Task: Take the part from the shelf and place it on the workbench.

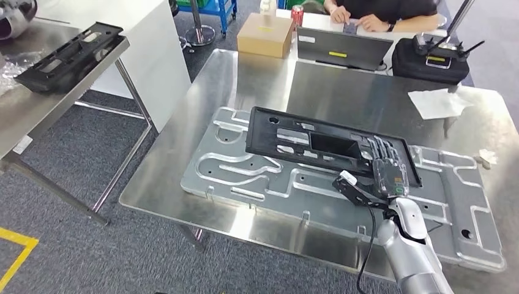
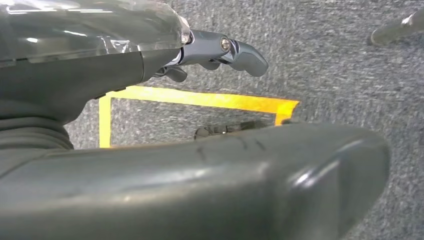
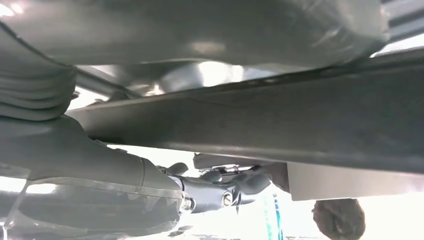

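Observation:
A long black plastic part (image 1: pixel 306 144) lies across the grooved aluminium plate (image 1: pixel 245 171) on the steel workbench (image 1: pixel 343 92). My right hand (image 1: pixel 387 168) is open at its right end, fingers over the top and thumb at the near edge. In the right wrist view the part's dark edge (image 3: pixel 300 115) runs between the thumb (image 3: pixel 225 30) and the fingers (image 3: pixel 230 187). My left hand (image 2: pixel 215 52) hangs above grey carpet with yellow tape (image 2: pixel 200 97) and holds nothing. A second black part (image 1: pixel 67 55) rests on the steel shelf (image 1: pixel 24 113) at the far left.
Along the workbench's far edge stand a cardboard box (image 1: pixel 265 33), a red can (image 1: pixel 297 13), a grey laptop (image 1: pixel 343 49) and a black case (image 1: pixel 431 58). A white sheet (image 1: pixel 437 101) lies to the right. A person (image 1: pixel 379 12) sits behind the bench.

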Controlling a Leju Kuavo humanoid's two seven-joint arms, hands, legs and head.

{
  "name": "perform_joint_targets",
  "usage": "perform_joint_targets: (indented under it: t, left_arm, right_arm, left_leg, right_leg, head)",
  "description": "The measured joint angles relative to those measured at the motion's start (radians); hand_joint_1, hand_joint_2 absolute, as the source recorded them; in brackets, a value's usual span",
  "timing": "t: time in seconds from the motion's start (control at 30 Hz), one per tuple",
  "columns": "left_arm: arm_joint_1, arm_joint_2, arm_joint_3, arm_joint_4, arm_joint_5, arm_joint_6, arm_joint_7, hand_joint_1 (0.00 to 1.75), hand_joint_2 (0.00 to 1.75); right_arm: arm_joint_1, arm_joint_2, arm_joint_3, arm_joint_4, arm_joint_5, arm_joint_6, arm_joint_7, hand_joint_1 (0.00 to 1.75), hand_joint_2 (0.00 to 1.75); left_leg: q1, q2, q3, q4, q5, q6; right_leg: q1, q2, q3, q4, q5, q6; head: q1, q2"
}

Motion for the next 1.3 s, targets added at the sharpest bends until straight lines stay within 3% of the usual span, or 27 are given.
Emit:
perform_joint_targets:
  t: [0.07,0.1,0.13,0.17,0.23,0.3,0.33,0.43,0.5,0.6,0.63,0.67,0.7,0.77,0.8,0.87,0.93,0.97,1.03,1.1,1.13,1.17,1.2,1.23,1.3]
  left_arm:
    - [0.0,-0.001,0.0,0.0,0.002,0.004,0.0,0.0,0.0]
    - [0.0,-0.001,0.0,0.0,0.003,0.006,0.001,0.0,0.0]
    - [0.0,-0.001,0.0,0.0,0.004,0.007,0.002,0.0,0.0]
    - [0.0,-0.001,0.0,0.0,0.005,0.008,0.002,0.0,0.0]
    - [-0.001,-0.001,0.001,0.0,0.006,0.011,0.003,0.0,0.0]
    - [-0.005,-0.001,0.001,0.0,0.008,0.012,0.004,0.0,0.0]
    - [-0.006,-0.002,0.001,0.0,0.008,0.013,0.004,0.0,0.0]
    - [-0.006,-0.003,0.002,0.0,0.011,0.014,0.005,0.0,0.0]
    - [-0.008,-0.004,0.002,0.0,0.013,0.013,0.005,0.0,0.0]
    - [-0.007,-0.005,0.002,0.0,0.014,0.008,0.005,0.0,0.0]
    - [-0.007,-0.005,0.002,0.0,0.014,0.007,0.005,0.0,0.0]
    - [-0.006,-0.005,0.002,0.0,0.014,0.006,0.005,0.0,0.0]
    - [-0.006,-0.005,0.002,0.0,0.014,0.006,0.005,0.0,0.0]
    - [-0.007,-0.005,0.002,0.0,0.014,0.006,0.005,0.0,0.0]
    - [-0.007,-0.006,0.002,0.0,0.014,0.005,0.005,0.0,0.0]
    - [-0.008,-0.008,0.002,0.0,0.013,0.005,0.004,0.0,0.0]
    - [-0.007,-0.008,0.002,0.0,0.013,0.004,0.004,0.0,0.0]
    - [-0.006,-0.008,0.002,0.0,0.013,0.003,0.004,0.0,0.0]
    - [-0.005,-0.008,0.002,0.0,0.013,0.002,0.003,0.0,0.0]
    - [-0.005,-0.008,0.002,0.0,0.013,0.0,0.002,0.0,0.0]
    - [-0.005,-0.008,0.002,0.0,0.013,-0.001,0.002,0.0,0.0]
    - [-0.005,-0.008,0.002,0.0,0.013,-0.002,0.002,0.0,0.0]
    - [-0.005,-0.008,0.002,0.0,0.013,-0.003,0.002,0.0,0.0]
    - [-0.005,-0.008,0.002,0.0,0.013,-0.004,0.002,0.0,0.0]
    - [-0.007,-0.007,0.002,0.0,0.013,-0.006,0.002,0.0,0.0]
  right_arm:
    - [-0.001,0.0,0.0,0.002,-0.002,-0.002,-0.004,0.0,0.0]
    - [-0.002,0.0,0.0,0.004,-0.003,-0.002,-0.005,0.0,0.0]
    - [-0.002,0.0,0.0,0.007,-0.004,-0.003,-0.006,0.0,0.0]
    - [-0.003,0.0,0.0,0.01,-0.005,-0.003,-0.006,0.0,0.0]
    - [-0.008,0.0,0.0,0.017,-0.006,-0.002,-0.008,0.0,0.0]
    - [-0.015,0.0,0.0,0.022,-0.008,-0.002,-0.009,0.0,0.0]
    - [-0.02,0.0,0.0,0.024,-0.008,-0.002,-0.009,0.0,0.0]
    - [-0.032,0.001,0.0,0.032,-0.009,-0.002,-0.01,0.0,0.0]
    - [-0.036,0.002,0.0,0.038,-0.008,-0.003,-0.01,0.0,0.0]
    - [-0.038,0.002,-0.001,0.048,-0.008,-0.009,-0.008,0.0,0.0]
    - [-0.036,0.002,-0.001,0.051,-0.008,-0.01,-0.007,0.0,0.0]
    - [-0.034,0.002,-0.001,0.055,-0.008,-0.011,-0.006,0.0,0.0]
    - [-0.033,0.003,-0.001,0.058,-0.008,-0.011,-0.005,0.0,0.0]
    - [-0.035,0.003,-0.001,0.062,-0.008,-0.011,-0.004,0.0,0.0]
    - [-0.038,0.003,-0.001,0.063,-0.008,-0.012,-0.004,0.0,0.0]
    - [-0.041,0.004,-0.001,0.064,-0.008,-0.014,-0.003,0.0,0.0]
    - [-0.041,0.005,-0.002,0.066,-0.008,-0.016,-0.002,0.0,0.0]
    - [-0.042,0.006,-0.002,0.067,-0.008,-0.017,-0.002,0.0,0.0]
    - [-0.041,0.009,-0.002,0.069,-0.008,-0.019,-0.002,0.0,0.0]
    - [-0.036,0.01,-0.003,0.069,-0.008,-0.021,-0.002,0.0,0.0]
    - [-0.032,0.01,-0.003,0.069,-0.008,-0.021,-0.002,0.0,0.0]
    - [-0.026,0.01,-0.004,0.069,-0.009,-0.021,-0.002,0.0,0.0]
    - [-0.02,0.01,-0.005,0.068,-0.009,-0.021,-0.002,0.0,0.0]
    - [-0.015,0.01,-0.005,0.067,-0.01,-0.021,-0.002,0.0,0.0]
    - [-0.008,0.009,-0.006,0.06,-0.01,-0.021,-0.002,0.0,0.0]
  left_leg:
    - [0.006,0.002,-0.038,0.125,-0.096,-0.011]
    - [0.009,0.002,-0.052,0.186,-0.129,-0.016]
    - [0.012,0.002,-0.053,0.224,-0.143,-0.02]
    - [0.014,0.003,-0.035,0.224,-0.137,-0.022]
    - [0.017,0.003,0.053,0.115,-0.094,-0.021]
    - [0.014,0.002,0.137,-0.012,-0.075,-0.011]
    - [0.012,0.002,0.154,-0.044,-0.075,-0.005]
    - [0.01,0.003,0.147,-0.059,-0.061,0.016]
    - [0.014,0.007,0.134,-0.069,-0.039,0.035]
    - [0.012,0.008,0.098,-0.07,-0.009,0.047]
    - [0.011,0.008,0.085,-0.07,0.0,0.047]
    - [0.01,0.008,0.072,-0.069,0.009,0.046]
    - [0.01,0.008,0.061,-0.067,0.018,0.044]
    - [0.008,0.008,0.04,-0.062,0.032,0.037]
    - [0.007,0.008,0.033,-0.058,0.038,0.033]
    - [0.005,0.009,0.026,-0.055,0.051,0.022]
    - [0.006,0.008,0.021,-0.057,0.063,0.009]
    - [0.007,0.008,0.014,-0.05,0.053,0.003]
    - [0.01,0.007,-0.012,0.014,-0.021,-0.006]
    - [0.013,0.007,-0.046,0.142,-0.118,-0.014]
    - [0.014,0.007,-0.054,0.199,-0.141,-0.017]
    - [0.015,0.007,-0.048,0.229,-0.14,-0.018]
    - [0.015,0.007,-0.025,0.225,-0.12,-0.018]
    - [0.016,0.007,0.016,0.184,-0.092,-0.016]
    - [0.013,0.006,0.125,0.036,-0.074,-0.005]
  right_leg:
    - [0.001,-0.005,-0.02,0.0,0.015,-0.007]
    - [0.002,-0.007,-0.03,0.001,0.022,-0.007]
    - [0.003,-0.008,-0.04,0.003,0.029,-0.006]
    - [0.003,-0.009,-0.05,0.005,0.036,-0.005]
    - [0.002,-0.009,-0.068,0.012,0.046,0.0]
    - [0.004,-0.009,-0.08,0.018,0.054,0.01]
    - [0.004,-0.009,-0.083,0.019,0.06,0.016]
    - [0.003,-0.007,-0.088,0.016,0.074,0.036]
    - [0.002,-0.003,-0.106,0.053,0.031,0.044]
    - [0.0,0.0,-0.164,0.231,-0.097,0.05]
    - [0.0,0.0,-0.172,0.278,-0.114,0.052]
    - [0.0,0.0,-0.165,0.294,-0.109,0.053]
    - [0.0,0.0,-0.138,0.271,-0.087,0.052]
    - [0.001,0.0,-0.04,0.144,-0.047,0.045]
    - [0.003,0.0,0.006,0.076,-0.041,0.041]
    - [0.009,0.002,0.049,0.005,-0.047,0.031]
    - [0.009,0.001,0.039,-0.003,-0.034,0.02]
    - [0.007,-0.001,0.032,-0.005,-0.024,0.012]
    - [0.002,-0.004,0.01,-0.009,-0.001,-0.002]
    - [0.003,-0.005,-0.018,-0.008,0.021,-0.007]
    - [0.004,-0.005,-0.033,-0.008,0.032,-0.007]
    - [0.004,-0.005,-0.048,-0.006,0.043,-0.005]
    - [0.004,-0.005,-0.063,-0.005,0.054,-0.003]
    - [0.005,-0.005,-0.076,-0.003,0.063,-0.001]
    - [0.006,-0.004,-0.098,0.002,0.08,0.007]
  head:
    - [0.0,0.0]
    - [0.0,0.0]
    - [0.0,0.0]
    - [0.0,0.0]
    - [0.0,0.0]
    - [0.0,0.0]
    - [0.0,0.0]
    - [0.0,0.0]
    - [0.0,0.0]
    - [0.0,0.0]
    - [0.0,0.0]
    - [0.0,0.0]
    - [0.0,0.0]
    - [0.0,0.0]
    - [0.0,0.0]
    - [0.0,0.0]
    - [0.0,0.0]
    - [0.0,0.0]
    - [-0.001,0.0]
    - [-0.001,0.0]
    - [-0.001,0.0]
    - [-0.001,0.0]
    - [-0.001,0.0]
    - [-0.001,0.0]
    - [-0.001,0.0]
